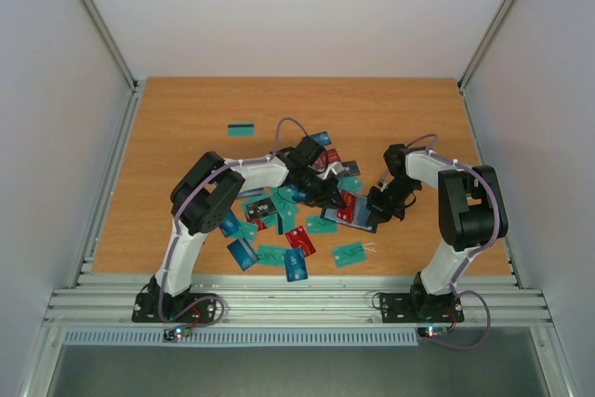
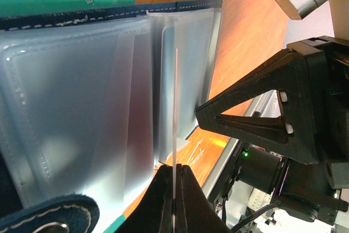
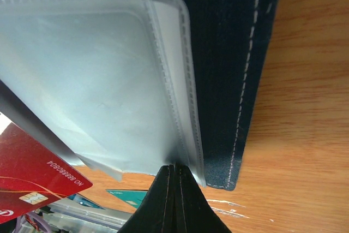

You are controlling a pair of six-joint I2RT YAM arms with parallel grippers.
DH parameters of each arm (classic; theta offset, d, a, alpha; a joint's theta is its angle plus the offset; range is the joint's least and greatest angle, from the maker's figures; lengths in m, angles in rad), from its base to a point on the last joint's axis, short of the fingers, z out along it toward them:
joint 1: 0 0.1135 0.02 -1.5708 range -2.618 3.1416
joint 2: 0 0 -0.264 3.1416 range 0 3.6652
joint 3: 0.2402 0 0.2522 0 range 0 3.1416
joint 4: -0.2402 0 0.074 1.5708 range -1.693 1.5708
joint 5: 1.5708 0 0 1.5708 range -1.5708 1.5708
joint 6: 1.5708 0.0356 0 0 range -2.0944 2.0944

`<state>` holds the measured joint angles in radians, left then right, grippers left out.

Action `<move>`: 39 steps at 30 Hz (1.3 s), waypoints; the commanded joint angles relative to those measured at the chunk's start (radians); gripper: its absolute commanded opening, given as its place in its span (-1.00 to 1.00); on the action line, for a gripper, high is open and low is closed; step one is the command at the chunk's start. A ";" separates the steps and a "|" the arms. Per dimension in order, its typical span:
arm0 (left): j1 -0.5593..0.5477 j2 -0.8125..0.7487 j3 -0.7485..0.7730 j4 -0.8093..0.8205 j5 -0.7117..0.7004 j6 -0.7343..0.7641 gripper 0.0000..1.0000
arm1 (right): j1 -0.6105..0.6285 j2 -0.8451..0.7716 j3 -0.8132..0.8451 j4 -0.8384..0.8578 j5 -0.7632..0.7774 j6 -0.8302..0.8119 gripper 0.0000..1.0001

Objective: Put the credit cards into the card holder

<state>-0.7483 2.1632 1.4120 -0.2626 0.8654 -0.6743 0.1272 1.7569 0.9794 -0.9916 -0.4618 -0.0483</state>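
The card holder (image 1: 361,215) lies open at mid-table, with a navy cover (image 3: 229,53) and clear plastic sleeves (image 2: 82,129). My left gripper (image 2: 175,168) is shut on a thin credit card (image 2: 176,107), seen edge-on and standing over the sleeves near the holder's fold. In the top view the left gripper (image 1: 325,188) is just left of the holder. My right gripper (image 3: 175,168) is shut on the edge of a clear sleeve (image 3: 98,69) at the holder's corner; it is at the holder's right side in the top view (image 1: 376,204). The card (image 3: 32,173) in my left gripper is red.
Many loose cards lie scattered on the wooden table left of and in front of the holder, such as a teal card (image 1: 349,253) and a blue card (image 1: 244,252). One teal card (image 1: 242,129) lies apart at the back left. White walls enclose the table.
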 commanded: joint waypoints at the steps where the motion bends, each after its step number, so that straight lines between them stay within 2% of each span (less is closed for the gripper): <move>1: -0.003 -0.021 0.017 0.024 0.010 -0.011 -0.99 | -0.008 -0.014 -0.005 -0.003 -0.006 -0.016 -0.97; 22: -0.015 0.051 0.045 -0.003 -0.002 0.036 -0.99 | -0.008 -0.020 0.006 -0.008 -0.019 -0.023 -0.98; 39: -0.014 0.023 0.035 -0.045 -0.031 0.079 -0.99 | -0.019 -0.039 0.050 -0.035 -0.040 -0.047 -0.98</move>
<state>-0.7597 2.1960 1.4296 -0.2848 0.8497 -0.6273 0.1169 1.7378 1.0130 -1.0107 -0.4934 -0.0765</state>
